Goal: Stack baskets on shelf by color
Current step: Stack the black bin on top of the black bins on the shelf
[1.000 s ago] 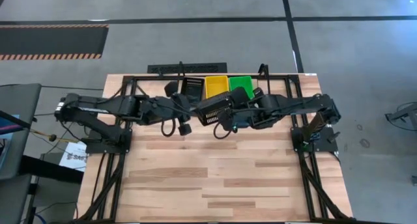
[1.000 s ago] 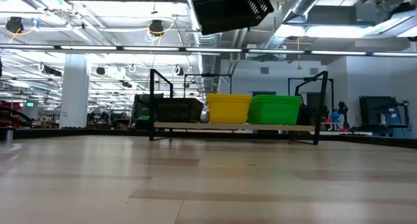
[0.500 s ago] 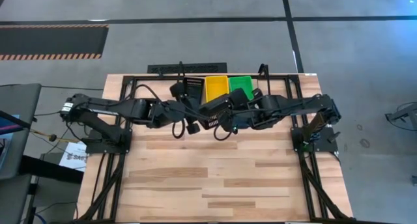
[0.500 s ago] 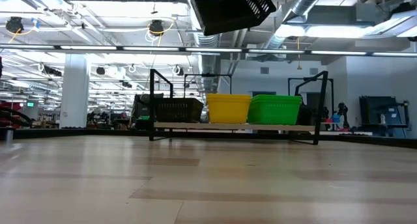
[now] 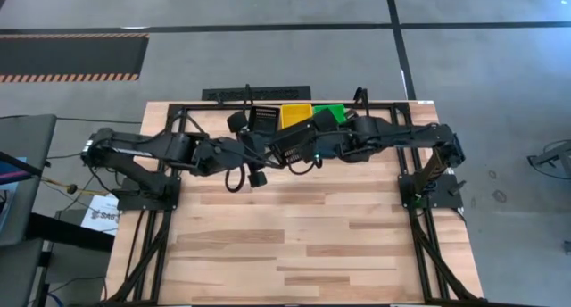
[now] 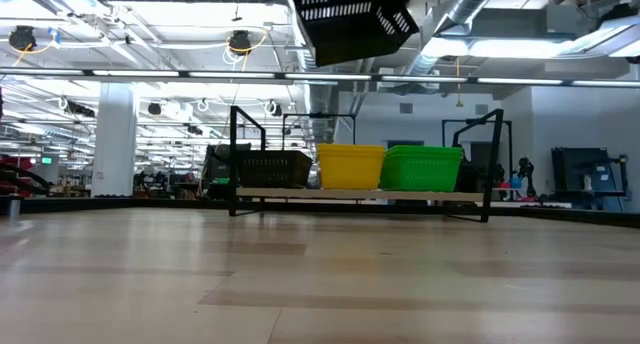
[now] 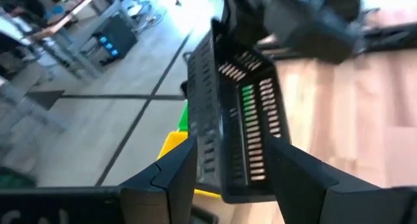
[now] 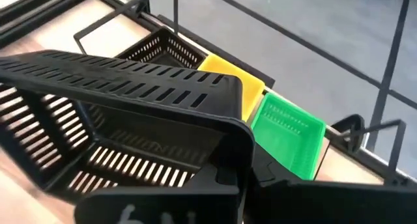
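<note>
Pinching black basket (image 5: pixel 292 146) aloft, right pincer (image 8: pixel 228 178); left pincer (image 7: pixel 228 185) spread around it.

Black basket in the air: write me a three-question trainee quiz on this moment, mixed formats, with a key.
1. True or false: the black basket held aloft rests on the shelf.
2. Which gripper grips it? A) left gripper B) right gripper
3. Fill in: on the shelf, the basket stack between the black stack and the green stack is ____.

Key: 1 false, it hangs well above the shelf. 2 B; the left jaws stand open around its end. 3 yellow.
</note>
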### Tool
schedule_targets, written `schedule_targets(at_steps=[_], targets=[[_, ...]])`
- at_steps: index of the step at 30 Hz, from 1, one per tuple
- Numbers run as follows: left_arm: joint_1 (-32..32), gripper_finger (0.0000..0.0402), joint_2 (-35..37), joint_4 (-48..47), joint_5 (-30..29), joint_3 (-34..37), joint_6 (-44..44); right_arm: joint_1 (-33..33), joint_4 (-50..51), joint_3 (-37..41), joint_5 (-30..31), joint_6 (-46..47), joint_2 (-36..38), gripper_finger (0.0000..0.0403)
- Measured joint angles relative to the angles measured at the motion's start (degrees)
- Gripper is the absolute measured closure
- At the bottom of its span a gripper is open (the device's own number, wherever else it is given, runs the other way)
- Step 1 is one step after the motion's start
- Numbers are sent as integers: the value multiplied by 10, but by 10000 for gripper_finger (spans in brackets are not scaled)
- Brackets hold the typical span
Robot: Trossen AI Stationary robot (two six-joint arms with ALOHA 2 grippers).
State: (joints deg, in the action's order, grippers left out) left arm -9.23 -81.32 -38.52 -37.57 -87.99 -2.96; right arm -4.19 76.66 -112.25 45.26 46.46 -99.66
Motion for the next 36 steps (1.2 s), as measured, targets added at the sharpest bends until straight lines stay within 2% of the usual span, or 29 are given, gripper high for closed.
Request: schedule_targets(at_steps=[3,8,21,24,28,33,36], targets=[[12,235,-8,-17,-15,1,6,0,-38,0,-1,-25,0,400],[29,235,-21,-17,5,0,8,-2,-96,0,-3,-64,0,400],[69,237,-32,-30,3,0,-3,-21,-105,0,-4,-64,0,400],[71,268,-32,-29,1,0,-4,-21,-106,0,-4,-60,0,398],[73,376,-32,-29,-9,0,-19,-22,-108,0,-15,-57,-1,399],[72,398,-32,-26,-36,0,-44,-28,-126,0,-21,-62,-1,394],[73,401,-26,-41,-38,1,-45,-45,-172,-5,-17,-110,3,373]])
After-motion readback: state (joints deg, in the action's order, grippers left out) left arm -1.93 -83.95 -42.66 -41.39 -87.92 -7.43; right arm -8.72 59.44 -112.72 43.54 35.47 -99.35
